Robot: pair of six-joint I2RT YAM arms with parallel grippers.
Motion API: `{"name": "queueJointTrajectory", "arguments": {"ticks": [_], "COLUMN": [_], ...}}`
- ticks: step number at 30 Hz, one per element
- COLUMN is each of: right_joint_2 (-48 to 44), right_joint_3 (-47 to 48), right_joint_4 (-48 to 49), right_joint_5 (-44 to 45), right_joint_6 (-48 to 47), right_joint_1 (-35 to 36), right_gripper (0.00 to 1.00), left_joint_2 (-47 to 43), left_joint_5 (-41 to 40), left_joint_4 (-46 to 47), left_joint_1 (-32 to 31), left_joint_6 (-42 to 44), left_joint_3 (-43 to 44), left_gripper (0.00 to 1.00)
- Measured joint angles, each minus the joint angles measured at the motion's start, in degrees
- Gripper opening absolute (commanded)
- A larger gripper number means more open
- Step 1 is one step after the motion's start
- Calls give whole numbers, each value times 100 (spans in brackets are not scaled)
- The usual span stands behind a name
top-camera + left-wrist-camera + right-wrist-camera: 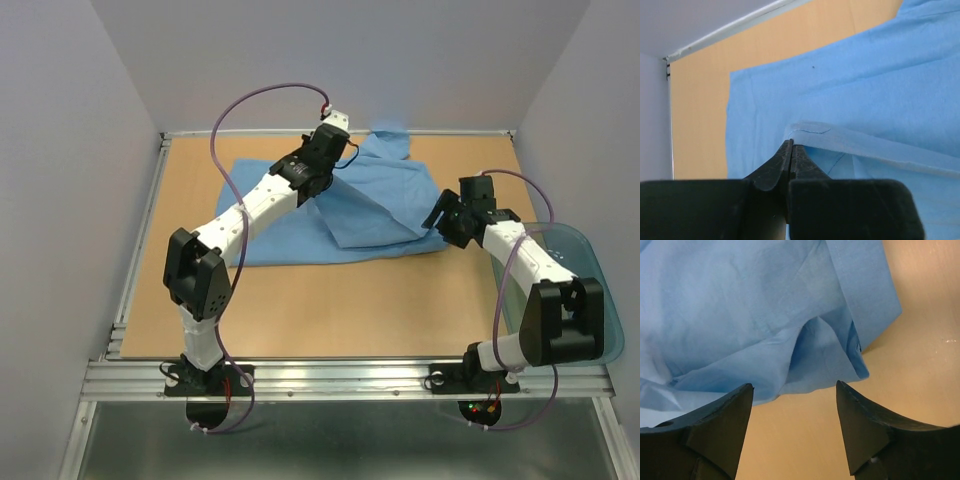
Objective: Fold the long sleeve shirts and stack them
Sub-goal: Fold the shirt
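My left pincer point(791, 147) is closed, its tips pinching a folded hem of the light blue shirt point(865, 85). The rest of the cloth lies spread on the table point(700, 110) ahead of the tips and to their right. My right pincer point(794, 400) stands open with nothing between its jaws and bare table under the gap; a hemmed corner of the shirt lies just ahead, and cloth reaches down to the left finger.

Shirt point(375, 205) lies spread on the far half of the bench point(330, 310), tub point(572, 235) off at the right edge. Left claw point(791, 146) sits over the shirt's middle, right claw point(795, 390) by its near-right corner.
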Motion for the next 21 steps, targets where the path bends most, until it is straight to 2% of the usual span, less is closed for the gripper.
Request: {"name": "queueJointTrajectory", "arguments": {"ticks": [6,9,14,18,21], "right_joint_2": [140,157,286,326,448], "right_joint_3": [-7,-90,-354,-459,-601], "right_joint_4": [44,166,286,409,619], "right_joint_5": [-17,-17,0,94,184], "right_joint_6": [210,256,474,658,791], "right_joint_1": [-31,-31,-31,-31,-55], "right_gripper": [71,68,60,46,42], "left_joint_2": [382,575,730,730,730], "left_joint_5": [-90,-127,-175,-284,-293], "left_joint_4": [472,785,1102,1362,1434], "left_joint_1": [11,11,24,44,46], "left_joint_6": [286,376,474,566,586], "left_joint_3": [505,793,1137,1169,1174], "left_gripper": [0,0,0,0,0]}}
